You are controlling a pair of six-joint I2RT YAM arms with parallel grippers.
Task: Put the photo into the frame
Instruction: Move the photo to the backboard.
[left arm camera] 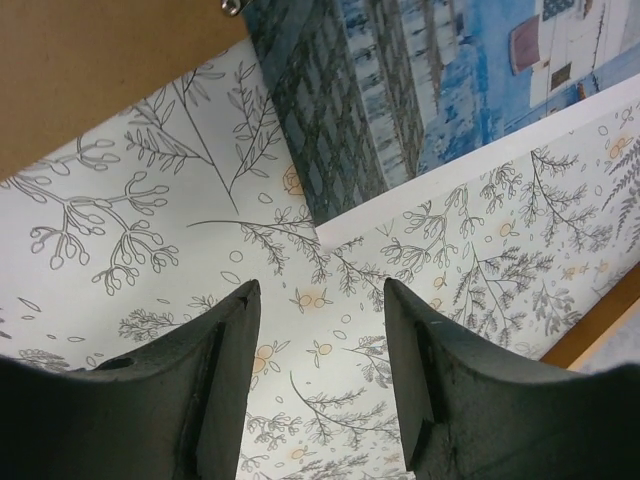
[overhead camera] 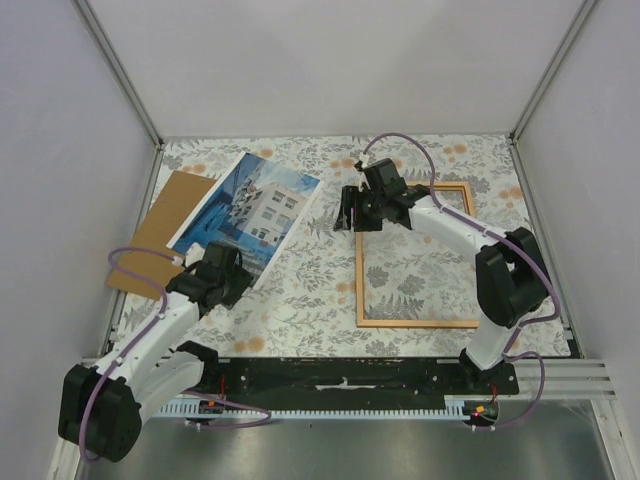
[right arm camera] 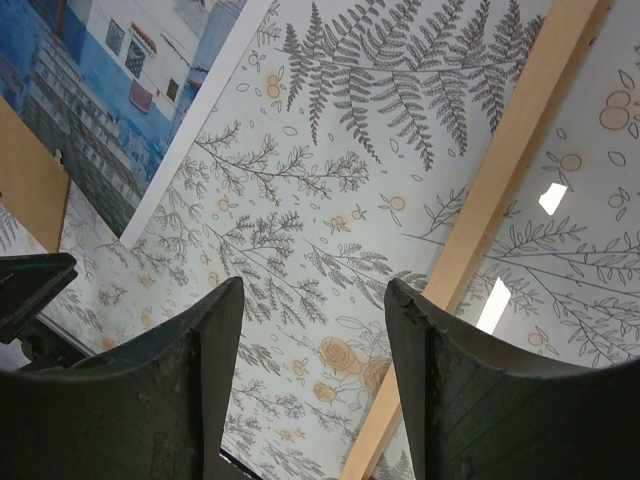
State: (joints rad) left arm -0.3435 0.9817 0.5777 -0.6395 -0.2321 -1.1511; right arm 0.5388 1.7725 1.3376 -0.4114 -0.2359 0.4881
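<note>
The photo (overhead camera: 252, 205) lies picture side up and tilted at the back left of the table, partly over a brown backing board (overhead camera: 160, 228). The wooden frame (overhead camera: 415, 323) lies flat at the right, with floral cloth showing inside it. My left gripper (overhead camera: 238, 264) hovers at the photo's near edge. In the left wrist view it (left arm camera: 320, 290) stands open with only cloth between the fingers and the photo (left arm camera: 450, 90) corner just ahead. My right gripper (overhead camera: 346, 210) is by the frame's far left corner. It (right arm camera: 315, 290) is open and empty beside a frame rail (right arm camera: 500, 190).
Floral cloth (overhead camera: 300, 300) covers the table. White walls enclose the left, back and right sides. The backing board (left arm camera: 90, 70) reaches the left wall's edge. A black strip with the arm bases (overhead camera: 340, 375) runs along the near edge. The photo (right arm camera: 110, 90) shows at the right wrist view's upper left.
</note>
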